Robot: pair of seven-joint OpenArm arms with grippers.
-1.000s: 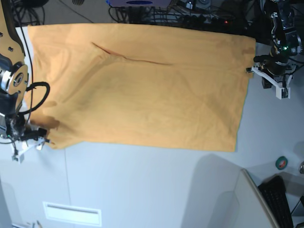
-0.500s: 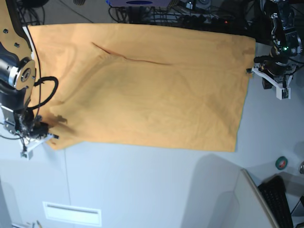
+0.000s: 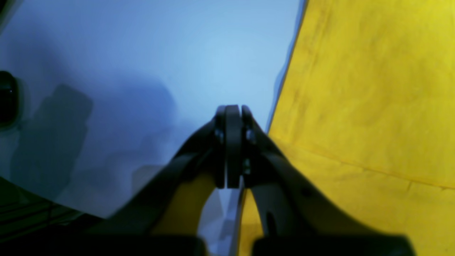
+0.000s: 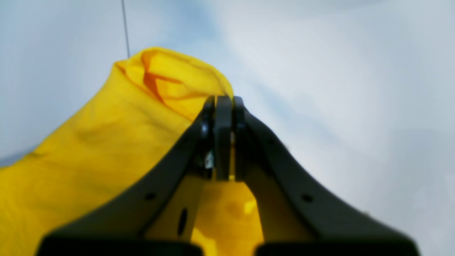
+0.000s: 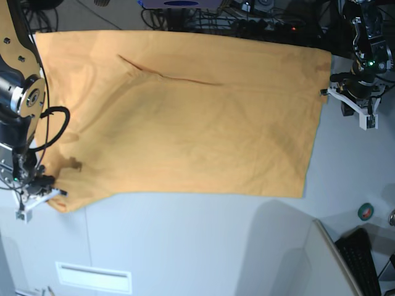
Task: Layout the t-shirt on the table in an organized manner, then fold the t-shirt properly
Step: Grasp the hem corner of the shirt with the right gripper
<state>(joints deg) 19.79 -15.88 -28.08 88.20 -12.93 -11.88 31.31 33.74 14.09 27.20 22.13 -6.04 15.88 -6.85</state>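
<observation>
The orange t-shirt (image 5: 185, 117) lies spread flat over most of the table (image 5: 203, 246), plain side up, with a long crease near the far edge; no print shows. My right gripper (image 5: 52, 194) is shut on the shirt's near left corner. In the right wrist view the cloth (image 4: 106, 149) bunches up at the shut gripper (image 4: 224, 101) and is lifted a little. My left gripper (image 5: 323, 92) is at the shirt's right edge. In the left wrist view it (image 3: 233, 110) is shut at the shirt's hem (image 3: 355, 106), with nothing in the jaws.
Cables and equipment (image 5: 247, 15) line the far edge of the table. A small green roll (image 5: 366, 211) and a black keyboard (image 5: 364, 259) sit at the near right. A white rectangular label (image 5: 92, 277) lies near the front left. A thin dark seam (image 5: 86, 246) runs across the tabletop.
My right gripper has moved toward the table's front with the shirt corner, drawing the near left corner out. The shirt's near edge shifted slightly. The left arm has not moved.
</observation>
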